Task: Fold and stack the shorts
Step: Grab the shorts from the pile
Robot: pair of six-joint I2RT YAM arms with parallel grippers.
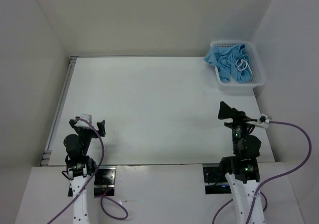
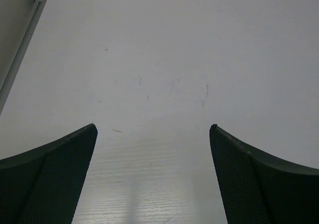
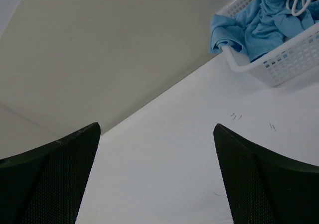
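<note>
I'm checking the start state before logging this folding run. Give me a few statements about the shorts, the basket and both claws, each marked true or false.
1. The shorts lie bunched in the white basket. True.
2. The left claw is shut on the shorts. False: it is open and empty over the bare table, far from the shorts.
3. The basket stands at the far right corner of the table. True.
4. The right claw is shut. False: its jaws stand wide apart with nothing between them.
5. Part of the shorts hangs over the basket's rim. True.
</note>
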